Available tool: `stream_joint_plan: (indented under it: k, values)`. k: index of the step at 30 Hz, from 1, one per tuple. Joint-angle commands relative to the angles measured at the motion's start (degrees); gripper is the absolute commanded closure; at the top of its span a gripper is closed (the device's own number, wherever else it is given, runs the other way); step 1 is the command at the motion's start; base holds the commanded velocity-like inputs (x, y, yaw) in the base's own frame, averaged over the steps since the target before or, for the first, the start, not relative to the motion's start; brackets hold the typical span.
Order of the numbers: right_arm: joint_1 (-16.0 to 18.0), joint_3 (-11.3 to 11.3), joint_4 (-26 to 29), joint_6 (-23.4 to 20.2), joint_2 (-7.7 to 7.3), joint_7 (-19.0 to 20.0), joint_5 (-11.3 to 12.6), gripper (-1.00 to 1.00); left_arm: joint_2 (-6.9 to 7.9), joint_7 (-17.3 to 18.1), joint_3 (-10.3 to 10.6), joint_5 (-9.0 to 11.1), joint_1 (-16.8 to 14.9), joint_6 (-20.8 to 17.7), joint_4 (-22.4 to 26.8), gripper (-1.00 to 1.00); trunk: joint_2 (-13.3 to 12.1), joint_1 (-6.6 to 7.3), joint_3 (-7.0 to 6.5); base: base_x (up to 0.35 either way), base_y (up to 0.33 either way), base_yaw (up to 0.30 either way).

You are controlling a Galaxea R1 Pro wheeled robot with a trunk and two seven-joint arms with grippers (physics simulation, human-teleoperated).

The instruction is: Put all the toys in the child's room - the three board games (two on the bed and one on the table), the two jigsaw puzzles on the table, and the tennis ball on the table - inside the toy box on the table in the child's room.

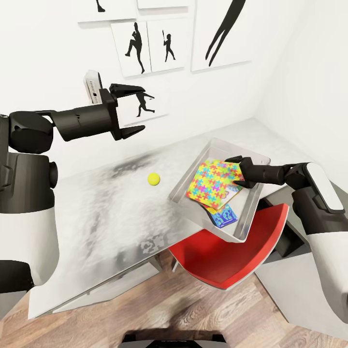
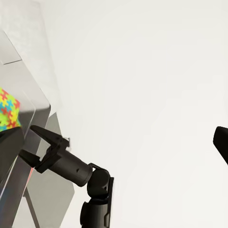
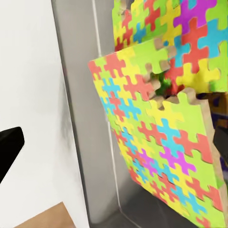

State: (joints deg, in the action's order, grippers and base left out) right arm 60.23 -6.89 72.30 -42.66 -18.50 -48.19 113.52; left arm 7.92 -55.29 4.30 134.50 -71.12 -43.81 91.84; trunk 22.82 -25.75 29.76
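Observation:
The grey toy box point(image 1: 253, 210) sits on the table's right end, partly over its edge. Two jigsaw puzzles point(image 1: 214, 182) lie overlapping inside it, on top of a blue board game point(image 1: 224, 216). My right gripper point(image 1: 235, 170) hovers open at the puzzles' far edge, with nothing between its fingers. The right wrist view has both puzzles close up, one point(image 3: 156, 147) in front of the other point(image 3: 190, 28). The tennis ball point(image 1: 153, 179) rests on the table point(image 1: 96, 217), left of the box. My left gripper point(image 1: 141, 108) is raised high above the table, open and empty. The bed is out of view.
A red chair point(image 1: 227, 253) stands under the box's overhanging corner. A white wall with black silhouette pictures point(image 1: 145, 46) rises right behind the table. Wood-plank floor point(image 1: 169, 314) lies in front. In the left wrist view the right gripper point(image 2: 34, 143) shows with its fingers spread.

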Motion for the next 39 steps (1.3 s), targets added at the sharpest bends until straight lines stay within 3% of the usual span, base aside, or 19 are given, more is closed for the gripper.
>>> stream_joint_plan:
  k: [1,20,39]
  values:
    - [0.1,-0.1,0.1,0.0,-0.04,-0.5,0.5,-1.00,0.01,-0.5,0.0,0.5,-0.1,0.0,0.0,-1.00,0.1,-0.03,0.09,0.000,0.000,0.000]
    - [-0.2,0.4,4.3,0.1,-0.52,-0.7,0.5,-1.00,0.06,-0.5,0.0,0.5,0.2,0.0,0.1,-1.00,0.1,-0.03,0.09,0.000,0.000,0.000]
    - [-0.8,1.1,16.5,0.1,-1.88,-1.2,0.4,-1.00,0.18,-0.4,0.0,0.5,1.6,-0.8,0.1,-1.00,0.1,-0.03,0.09,0.000,0.000,0.000]
